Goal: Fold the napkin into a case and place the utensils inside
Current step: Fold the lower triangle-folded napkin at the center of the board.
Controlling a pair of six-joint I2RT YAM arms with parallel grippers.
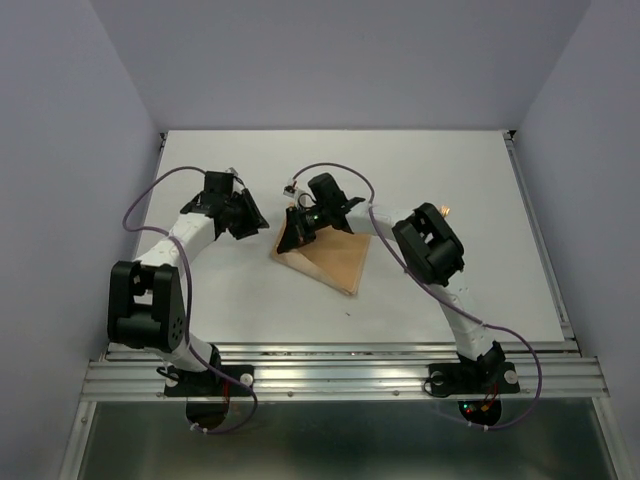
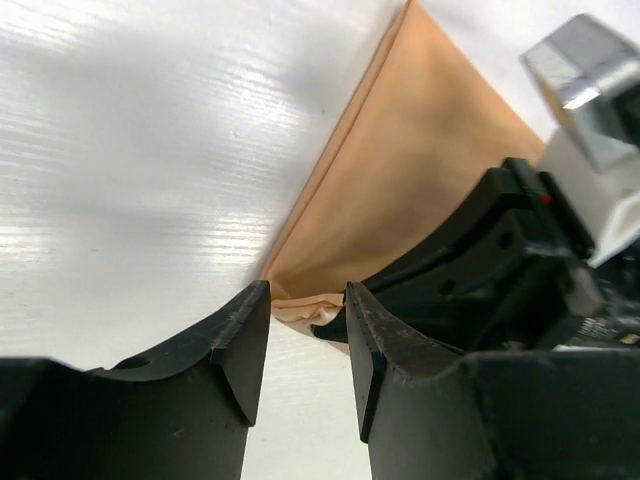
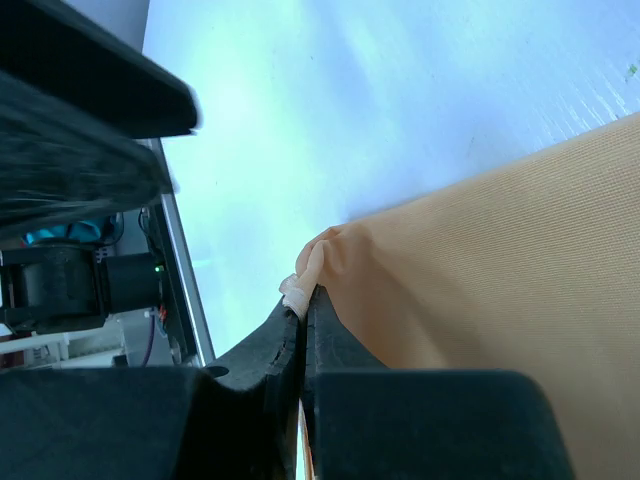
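The peach-orange napkin point(image 1: 335, 260) lies folded into a flat wedge on the white table point(image 1: 470, 180). My right gripper point(image 1: 297, 228) is shut on the wedge's near left corner, and the cloth bunches out between its closed tips point(image 3: 303, 297). From there the napkin point(image 3: 500, 280) spreads away to the right. My left gripper point(image 1: 256, 216) sits just left of that corner. It is open point(image 2: 306, 300), with bare table between the fingers point(image 2: 240, 345) and the napkin point(image 2: 400, 180) just beyond their tips. The utensils' tips show just beyond my right arm's elbow.
Purple cables point(image 1: 150, 195) loop off both arms. The right arm's elbow point(image 1: 430, 250) hangs over the table right of the napkin. A metal rail point(image 1: 340, 375) runs along the near edge, and walls close in the table's back and sides.
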